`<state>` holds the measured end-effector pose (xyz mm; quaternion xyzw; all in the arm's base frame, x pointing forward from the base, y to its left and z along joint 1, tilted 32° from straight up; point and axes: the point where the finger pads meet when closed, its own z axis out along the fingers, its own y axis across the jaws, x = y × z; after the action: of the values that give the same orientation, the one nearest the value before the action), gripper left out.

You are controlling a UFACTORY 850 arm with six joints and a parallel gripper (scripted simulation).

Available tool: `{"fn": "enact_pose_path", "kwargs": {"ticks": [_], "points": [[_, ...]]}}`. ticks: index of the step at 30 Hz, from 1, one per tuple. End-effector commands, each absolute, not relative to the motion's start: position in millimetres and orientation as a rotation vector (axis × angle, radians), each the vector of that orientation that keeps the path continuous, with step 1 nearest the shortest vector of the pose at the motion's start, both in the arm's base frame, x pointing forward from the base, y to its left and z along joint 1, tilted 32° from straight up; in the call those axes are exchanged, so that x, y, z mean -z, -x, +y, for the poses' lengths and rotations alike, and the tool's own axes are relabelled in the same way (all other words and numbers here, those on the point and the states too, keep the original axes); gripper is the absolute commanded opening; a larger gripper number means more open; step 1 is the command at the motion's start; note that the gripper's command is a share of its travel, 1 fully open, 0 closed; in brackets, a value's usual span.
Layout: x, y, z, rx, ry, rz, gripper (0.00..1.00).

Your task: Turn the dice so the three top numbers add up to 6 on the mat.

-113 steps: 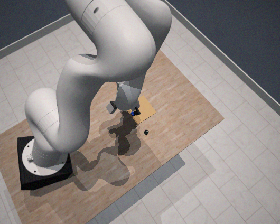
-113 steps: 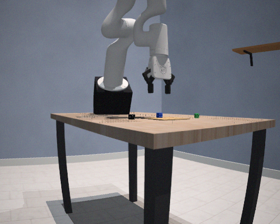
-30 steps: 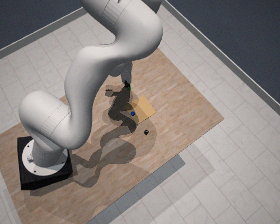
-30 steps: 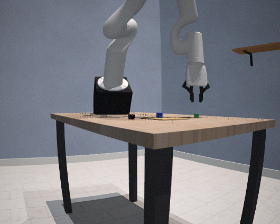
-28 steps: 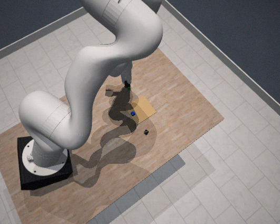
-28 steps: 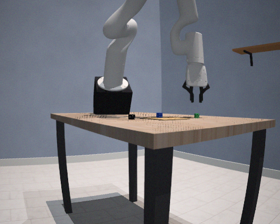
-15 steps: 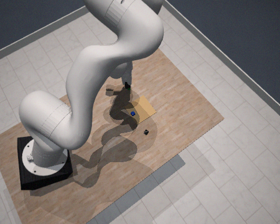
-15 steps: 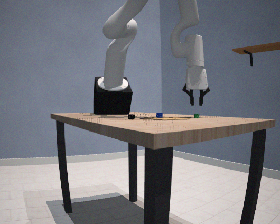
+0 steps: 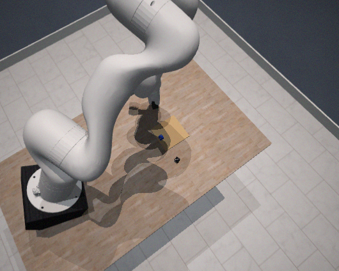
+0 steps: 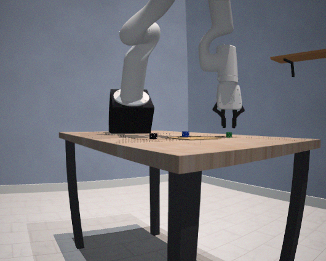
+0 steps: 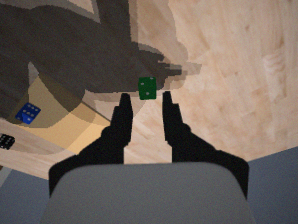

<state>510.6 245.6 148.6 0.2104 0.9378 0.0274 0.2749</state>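
Nearest the wrist camera, the gripper (image 11: 146,102) is seen with its jaws partly spread and nothing pinched between them. They are held pointing straight down, above the green die (image 11: 147,88), which is framed just beyond the gap between the tips. The spread appears to have been set a little wider than the die, so that a straight descent would bring one jaw to either side of it — a judgement, not something shown.

The green die lies on bare wood, off the mat (image 9: 178,129), beside the mat's edge that faces the right side of the tabletop (image 10: 186,154) in the exterior view. It would have to be carried onto the mat and, if need be, turned.

Farther on, the blue die (image 11: 27,113) is found on the mat near one of its edges, with what looks like a high number uppermost. Beyond it, the black die (image 9: 177,159) rests off the mat, toward the left side of the tabletop in the exterior view — so two dice must yet be moved.

Nothing is seen to stand between the jaws and the green die; only the arm's shadow is cast over it. A wall shelf (image 10: 306,55) hangs well apart from the work.
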Motion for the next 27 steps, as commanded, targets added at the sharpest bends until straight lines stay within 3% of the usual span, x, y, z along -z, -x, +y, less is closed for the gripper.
{"fn": "enact_pose_path", "kwargs": {"ticks": [1, 27], "points": [[-144.4, -514.0, 245.7, -0.076, -0.565, 2.52, 0.36], [-140.3, -516.7, 245.4, -0.076, -0.565, 2.52, 0.36]]}}
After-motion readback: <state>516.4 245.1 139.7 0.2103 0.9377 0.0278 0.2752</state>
